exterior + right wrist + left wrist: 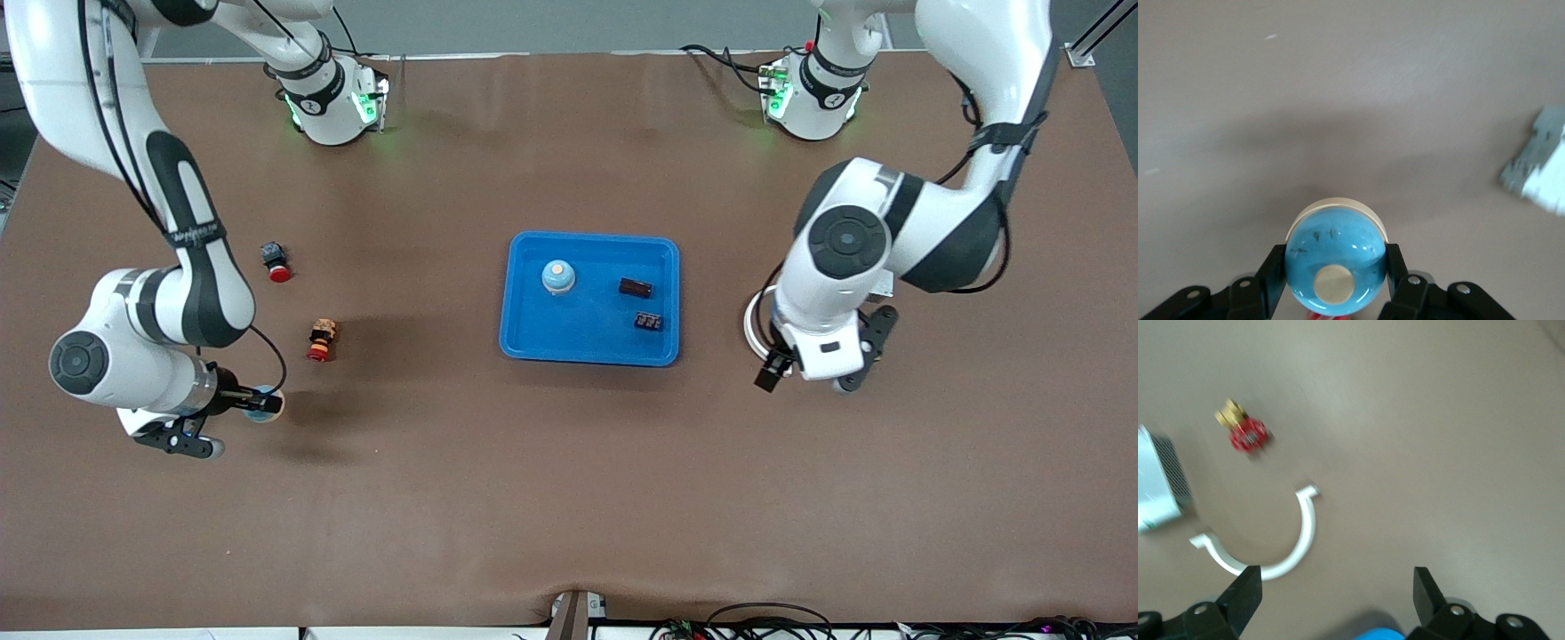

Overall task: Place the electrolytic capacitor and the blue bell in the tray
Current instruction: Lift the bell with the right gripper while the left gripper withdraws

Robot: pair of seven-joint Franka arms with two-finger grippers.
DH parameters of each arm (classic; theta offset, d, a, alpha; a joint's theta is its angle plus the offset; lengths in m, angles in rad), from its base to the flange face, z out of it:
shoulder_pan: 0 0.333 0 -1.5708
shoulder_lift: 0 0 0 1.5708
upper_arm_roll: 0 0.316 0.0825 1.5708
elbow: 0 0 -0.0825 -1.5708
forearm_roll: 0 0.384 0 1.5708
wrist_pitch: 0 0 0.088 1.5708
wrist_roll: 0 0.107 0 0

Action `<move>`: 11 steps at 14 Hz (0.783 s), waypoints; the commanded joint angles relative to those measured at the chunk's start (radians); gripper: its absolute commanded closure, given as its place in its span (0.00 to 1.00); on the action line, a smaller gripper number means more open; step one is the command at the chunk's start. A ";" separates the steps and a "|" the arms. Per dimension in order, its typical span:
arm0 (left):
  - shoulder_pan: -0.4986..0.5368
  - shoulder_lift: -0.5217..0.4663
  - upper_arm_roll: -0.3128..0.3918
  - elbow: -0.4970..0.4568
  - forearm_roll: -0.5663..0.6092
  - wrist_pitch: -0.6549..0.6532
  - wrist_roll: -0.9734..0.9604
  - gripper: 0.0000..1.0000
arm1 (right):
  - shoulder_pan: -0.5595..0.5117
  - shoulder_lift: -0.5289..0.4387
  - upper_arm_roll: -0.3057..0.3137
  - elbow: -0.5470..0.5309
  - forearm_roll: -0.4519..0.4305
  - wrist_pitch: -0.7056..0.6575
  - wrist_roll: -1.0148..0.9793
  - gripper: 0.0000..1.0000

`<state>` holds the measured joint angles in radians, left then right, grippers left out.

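The bright-blue tray (524, 342) lies mid-table. In it stand a blue bell (558, 277) with a cream knob, a dark electrolytic capacitor (636, 287) and a small black part (649, 321). A second blue bell (1336, 260) sits between the fingers of my right gripper (1336, 267), which is shut on it. That gripper (263, 405) and its bell (264, 404) are low over the table at the right arm's end. My left gripper (813, 378) is open and holds nothing, beside the tray toward the left arm's end. In the left wrist view its fingers (1248, 597) stand wide apart.
A white C-shaped ring (1281, 550) lies under the left arm, with a red-and-gold valve part (1245, 433) and a grey metal box (1158, 487) near it. A black-and-red button (277, 262) and a red-and-orange part (322, 340) lie near the right arm.
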<state>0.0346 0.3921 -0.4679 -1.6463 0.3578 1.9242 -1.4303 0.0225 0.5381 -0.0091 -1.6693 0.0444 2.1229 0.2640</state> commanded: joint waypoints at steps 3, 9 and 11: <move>0.118 -0.143 -0.005 -0.009 -0.008 -0.140 0.390 0.00 | 0.192 -0.144 0.008 -0.043 0.058 -0.087 0.370 1.00; 0.188 -0.199 -0.006 0.054 -0.020 -0.185 0.711 0.00 | 0.469 -0.155 0.005 -0.041 0.051 -0.049 0.806 1.00; 0.191 -0.226 0.000 0.054 -0.014 -0.189 0.757 0.00 | 0.534 -0.155 0.005 -0.041 0.046 -0.047 0.906 1.00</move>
<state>0.2205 0.1999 -0.4676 -1.5977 0.3519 1.7603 -0.7329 0.5078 0.4078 0.0099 -1.6857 0.0842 2.0672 1.0873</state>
